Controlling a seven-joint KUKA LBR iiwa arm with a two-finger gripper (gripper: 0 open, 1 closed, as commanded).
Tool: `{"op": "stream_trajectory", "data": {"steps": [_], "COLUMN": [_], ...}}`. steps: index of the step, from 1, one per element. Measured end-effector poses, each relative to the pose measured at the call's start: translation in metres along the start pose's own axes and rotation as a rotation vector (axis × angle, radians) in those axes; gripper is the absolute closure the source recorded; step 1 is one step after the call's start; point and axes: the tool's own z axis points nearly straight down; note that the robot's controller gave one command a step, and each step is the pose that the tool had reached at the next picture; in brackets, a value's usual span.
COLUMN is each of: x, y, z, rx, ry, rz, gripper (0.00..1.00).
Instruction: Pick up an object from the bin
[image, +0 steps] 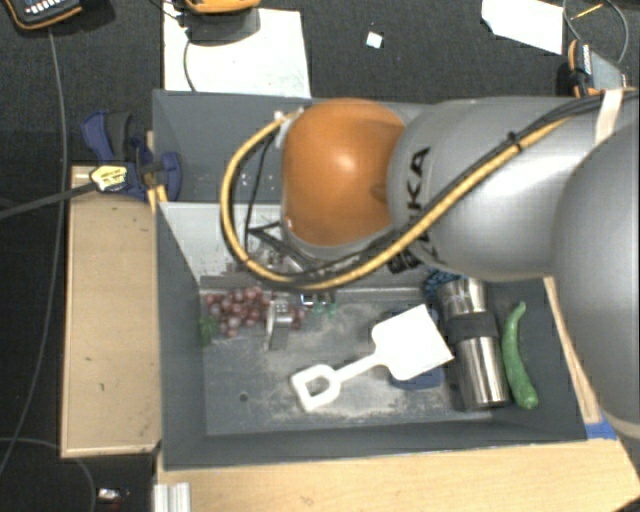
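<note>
My gripper hangs under the orange cover near the bin's back left, its metal fingertips just above the floor. Whether the fingers are apart I cannot make out. Right beside them on the left lies a bunch of dark red grapes with a bit of green at its left end. A white toy shovel lies in the middle of the bin, handle pointing to the front left, a little to the right of the gripper.
A silver metal cylinder lies along the right part of the bin with a green chili pepper beside it. Something blue peeks out under the shovel's blade. The arm covers the bin's back right.
</note>
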Motion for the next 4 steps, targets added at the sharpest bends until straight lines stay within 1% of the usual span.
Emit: {"op": "stream_trajectory", "data": {"steps": [1,2,3,4], "x": [-0.002,-0.033,-0.036,-0.035], "y": [-0.001,0.009,0.021,0.027], "z": [-0.005,0.139,0.078,0.106], "rx": [-0.002,0.000,-0.005,-0.001], "ry": [-0.008,-0.001,-0.022,-0.003], "rz": [0.007,-0.118,-0.136,0.074], "gripper": [0.00,0.00,0.00,0.00]}}
